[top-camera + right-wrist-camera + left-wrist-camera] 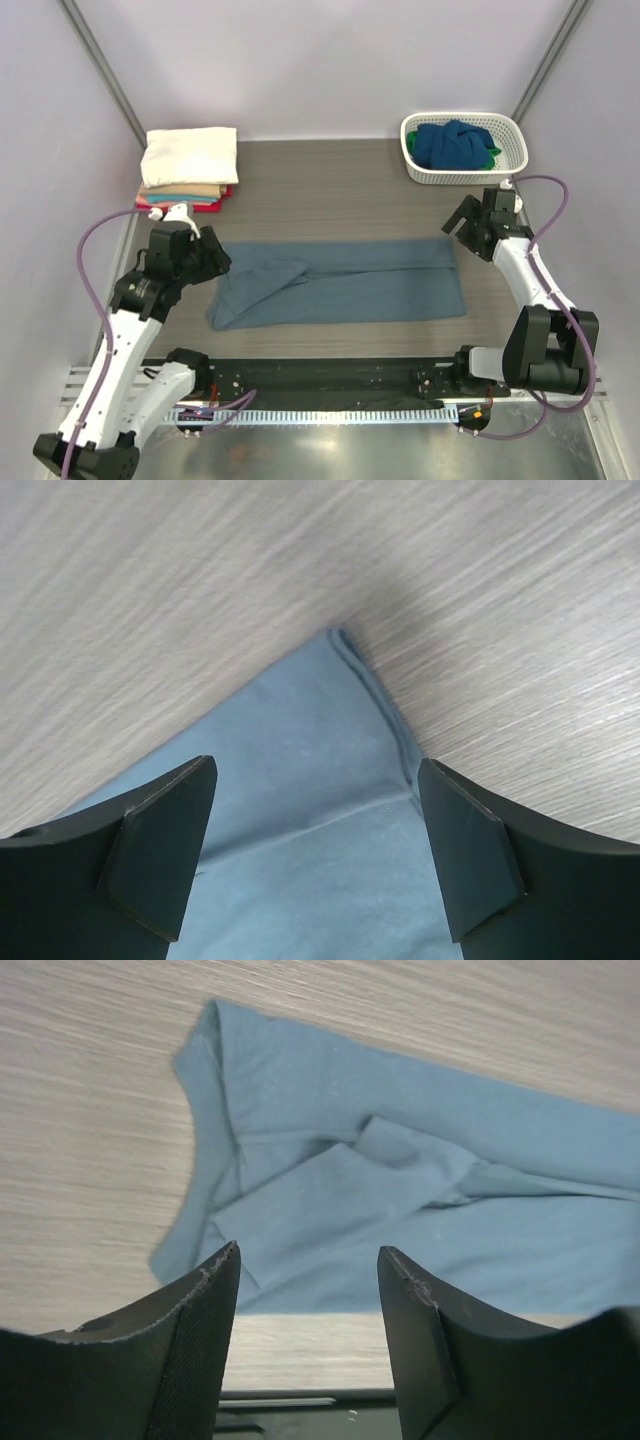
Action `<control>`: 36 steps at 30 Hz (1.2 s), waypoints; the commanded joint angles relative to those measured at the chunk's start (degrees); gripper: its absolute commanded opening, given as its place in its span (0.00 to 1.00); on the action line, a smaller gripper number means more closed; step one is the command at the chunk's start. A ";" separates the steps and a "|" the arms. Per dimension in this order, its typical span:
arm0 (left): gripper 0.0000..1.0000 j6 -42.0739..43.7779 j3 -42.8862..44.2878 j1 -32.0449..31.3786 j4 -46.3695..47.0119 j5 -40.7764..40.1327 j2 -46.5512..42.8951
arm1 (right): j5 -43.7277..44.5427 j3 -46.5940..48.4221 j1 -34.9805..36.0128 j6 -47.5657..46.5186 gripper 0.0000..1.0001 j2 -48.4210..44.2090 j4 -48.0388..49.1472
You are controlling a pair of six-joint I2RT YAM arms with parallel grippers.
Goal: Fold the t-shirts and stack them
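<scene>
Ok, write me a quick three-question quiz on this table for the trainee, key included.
1. True or false: the right jaws are clamped on the grey-blue t-shirt.
2. Where does the white basket stand? A) far right corner B) far left corner C) near edge
3. Fill in: the top shirt of the folded stack is ____ coloured.
Key: 1 false, they stand open over its corner; 2 A; 3 cream.

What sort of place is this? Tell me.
Likely a robot lab cell: plain white walls box in the table, two arms are bolted at its near edge, a basket holds shirts.
</scene>
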 commanded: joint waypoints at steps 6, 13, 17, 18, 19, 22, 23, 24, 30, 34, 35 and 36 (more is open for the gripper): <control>0.57 -12.40 -8.73 -0.30 3.40 3.63 -2.66 | -7.60 4.62 9.55 -0.25 0.84 2.72 1.75; 0.54 -20.76 -16.32 -6.01 18.17 -1.38 14.17 | -10.32 0.51 13.09 0.45 0.81 15.38 5.26; 0.51 -22.17 -14.40 -6.98 24.07 -1.55 29.48 | -12.78 -3.45 13.18 1.67 0.80 17.67 7.98; 0.49 -22.17 -11.86 -7.07 24.43 -2.16 32.48 | -13.22 -4.33 13.18 1.94 0.80 17.68 8.07; 0.48 -22.08 -10.45 -7.07 24.69 -2.34 38.08 | -13.40 -6.08 13.27 2.29 0.79 16.63 7.99; 0.37 -21.20 -3.77 -7.16 25.48 -3.92 48.28 | -15.24 -10.47 13.35 4.40 0.77 11.81 7.81; 0.35 -20.94 -1.58 -7.25 25.48 -4.01 50.68 | -16.03 -11.80 13.70 5.36 0.76 10.13 7.81; 0.39 -20.33 3.75 -7.25 24.96 -3.58 53.75 | -17.34 -14.77 14.49 8.24 0.75 8.55 7.90; 0.42 -16.11 42.16 -8.74 16.66 0.99 80.63 | -6.74 -24.01 43.01 31.34 0.75 -10.25 13.41; 0.46 -7.06 85.98 -10.67 1.43 7.21 101.64 | -2.53 -13.64 61.23 38.87 0.77 -7.12 15.31; 0.48 -5.40 94.60 -11.02 -1.21 9.41 104.72 | 0.80 -9.74 63.17 35.55 0.79 -5.46 7.80; 0.55 -5.12 106.69 -10.94 -3.76 10.91 107.89 | 2.84 -6.48 65.62 33.78 0.80 -3.96 4.77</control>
